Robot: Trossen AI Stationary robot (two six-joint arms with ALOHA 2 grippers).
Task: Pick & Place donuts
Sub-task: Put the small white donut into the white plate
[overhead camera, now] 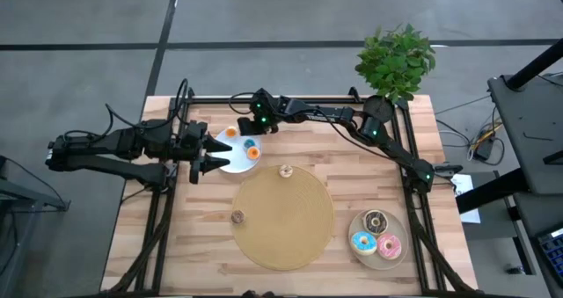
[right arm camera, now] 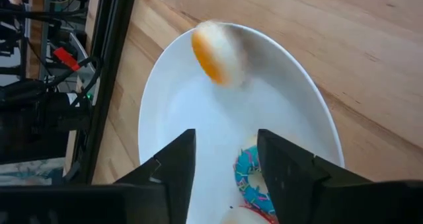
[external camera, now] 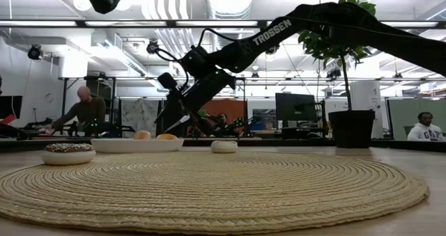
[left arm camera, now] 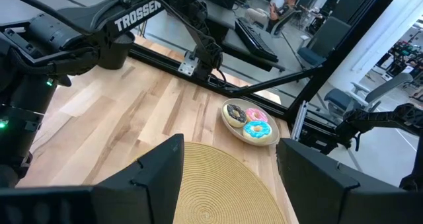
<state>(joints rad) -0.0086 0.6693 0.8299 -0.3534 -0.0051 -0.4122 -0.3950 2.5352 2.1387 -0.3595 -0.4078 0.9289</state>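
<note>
Pale butcher-block wood made up the table (overhead camera: 176, 245), with a large round woven mat (overhead camera: 281, 219) at its middle. Two small donuts sat on that mat: a tan one (overhead camera: 286, 170) near its far edge and a brown one (overhead camera: 237, 216) near its left edge. A white plate (overhead camera: 230, 162) lay just beyond the mat toward the left-rear, carrying an orange donut (overhead camera: 231, 133), a blue sprinkled donut (overhead camera: 249, 144) and another orange one (overhead camera: 253, 154). At the front right, a beige plate (overhead camera: 380, 254) held three larger iced donuts, chocolate-brown (overhead camera: 376, 221), blue (overhead camera: 362, 242) and pink (overhead camera: 389, 244), close together.

The right gripper (right arm camera: 223, 159) hung over the white plate, reaching in from the rear of the table, its fingers parted with nothing between them. In the right wrist view the orange donut (right arm camera: 217, 51) showed blurred above the plate's far side, and the blue sprinkled donut (right arm camera: 250, 179) lay just under the gap between the fingers.

The left gripper (overhead camera: 208, 155) sat at the white plate's left edge, high over the table, jaws spread wide and empty. Its wrist view looked across the mat (left arm camera: 225, 184) to the beige plate (left arm camera: 271, 139) with the three iced donuts.

A potted plant (overhead camera: 396, 61) stood at the table's rear right corner. In the low view, people (external camera: 85, 112) sat at desks in the room behind
</note>
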